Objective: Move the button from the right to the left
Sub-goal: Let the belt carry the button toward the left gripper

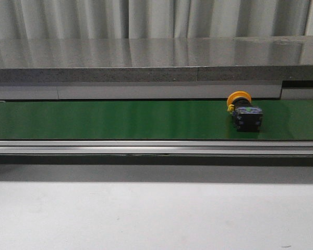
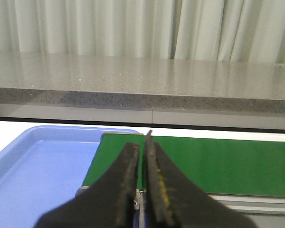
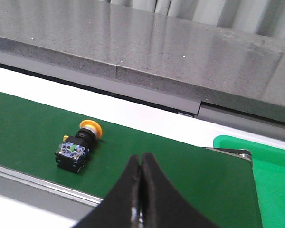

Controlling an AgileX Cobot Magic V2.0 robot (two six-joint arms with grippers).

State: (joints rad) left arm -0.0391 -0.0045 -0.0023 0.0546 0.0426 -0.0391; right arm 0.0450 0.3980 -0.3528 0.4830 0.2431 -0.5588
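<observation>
The button (image 1: 243, 112) lies on its side on the green belt (image 1: 109, 120), right of centre, its yellow-orange cap toward the far wall and its black body toward me. In the right wrist view the button (image 3: 77, 146) lies on the belt to one side of my right gripper (image 3: 140, 159), which is shut and empty, hanging above the belt. My left gripper (image 2: 141, 142) is shut and empty above the belt's left end (image 2: 123, 156). Neither gripper shows in the front view.
A blue tray (image 2: 33, 171) sits beside the belt's left end. A green tray (image 3: 270, 161) sits past the belt's right end. A metal rail (image 1: 156, 147) runs along the belt's near edge. A grey stone ledge (image 1: 156, 57) runs behind the belt.
</observation>
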